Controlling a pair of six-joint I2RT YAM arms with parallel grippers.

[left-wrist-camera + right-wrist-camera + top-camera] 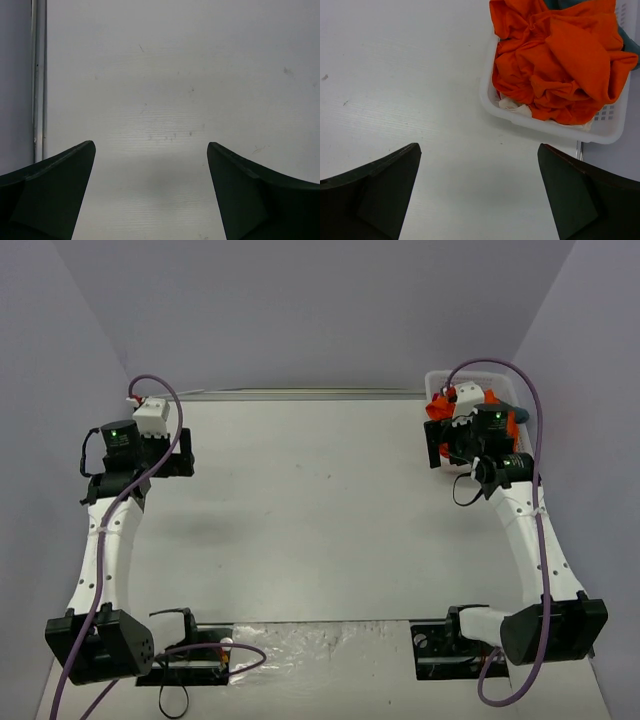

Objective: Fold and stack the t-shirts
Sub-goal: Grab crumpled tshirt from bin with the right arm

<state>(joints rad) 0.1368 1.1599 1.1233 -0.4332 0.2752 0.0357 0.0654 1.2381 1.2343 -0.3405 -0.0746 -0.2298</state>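
A pale table (300, 510) stands between lavender walls (300, 310). Far left of the basket (555, 127), the left gripper (150, 143) gapes wide over the tabletop. The right wrist view alone bares the basket's heap: crumpled orange shirt (560, 55), teal shirt (631, 46) at its edge, beyond the right gripper (479, 145), its jaws wide and empty.

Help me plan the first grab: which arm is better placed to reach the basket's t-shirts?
Right: the right tool hovers open beside the basket holding the orange t-shirt; the left tool faces only table.
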